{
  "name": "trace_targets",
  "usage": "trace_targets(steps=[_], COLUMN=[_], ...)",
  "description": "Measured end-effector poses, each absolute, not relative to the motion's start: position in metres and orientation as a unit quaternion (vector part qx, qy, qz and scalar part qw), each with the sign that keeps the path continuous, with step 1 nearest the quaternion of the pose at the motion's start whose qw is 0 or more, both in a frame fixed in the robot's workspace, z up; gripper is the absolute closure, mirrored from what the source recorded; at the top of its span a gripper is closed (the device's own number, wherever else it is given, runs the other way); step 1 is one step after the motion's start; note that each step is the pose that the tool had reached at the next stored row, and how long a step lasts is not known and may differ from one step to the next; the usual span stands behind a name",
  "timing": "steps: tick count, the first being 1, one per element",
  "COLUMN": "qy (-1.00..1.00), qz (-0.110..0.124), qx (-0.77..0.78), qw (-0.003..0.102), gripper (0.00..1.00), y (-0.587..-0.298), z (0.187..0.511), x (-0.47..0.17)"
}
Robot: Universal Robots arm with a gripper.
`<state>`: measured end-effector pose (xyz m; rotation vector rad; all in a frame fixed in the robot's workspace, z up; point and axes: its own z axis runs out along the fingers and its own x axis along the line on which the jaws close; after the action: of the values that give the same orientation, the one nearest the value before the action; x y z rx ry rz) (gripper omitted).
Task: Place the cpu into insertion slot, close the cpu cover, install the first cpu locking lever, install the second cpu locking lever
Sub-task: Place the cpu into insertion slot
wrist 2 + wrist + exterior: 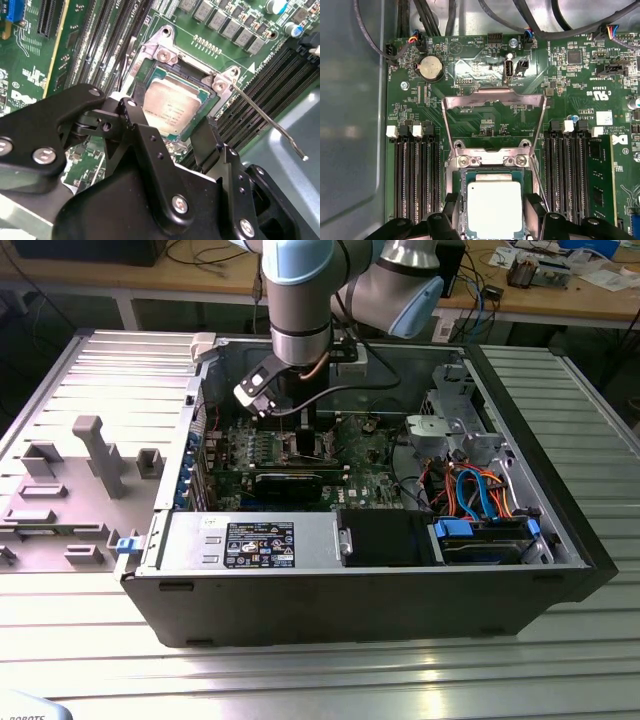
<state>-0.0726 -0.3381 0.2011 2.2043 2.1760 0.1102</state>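
Note:
The cpu (495,210) lies flat in the insertion slot (463,175), its dull silver top facing up in both wrist views (172,110). My gripper (492,212) straddles it, with black fingers (451,212) pressed close against two opposite edges. The cpu cover (492,100) stands flipped back from its hinge, so its window shows green board. One thin locking lever (270,122) sticks out loose past the socket corner. In the exterior view the gripper (305,440) hangs low inside the open computer case (350,590), over the green board.
Black memory slots (417,175) flank the socket on both sides. A coin battery (431,67) and black cables (435,15) lie beyond the cover. A power supply (250,540), a drive cage (455,425) and coloured cables (470,490) fill the case. A grey fixture (90,455) stands outside.

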Motion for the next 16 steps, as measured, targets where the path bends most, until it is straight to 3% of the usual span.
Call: trace_targets(steps=[16], qy=[0.702], qz=[0.032], qx=[0.711], qw=[0.023], gripper=[0.37], y=[-0.3371], z=[0.2032], x=[-0.0703])
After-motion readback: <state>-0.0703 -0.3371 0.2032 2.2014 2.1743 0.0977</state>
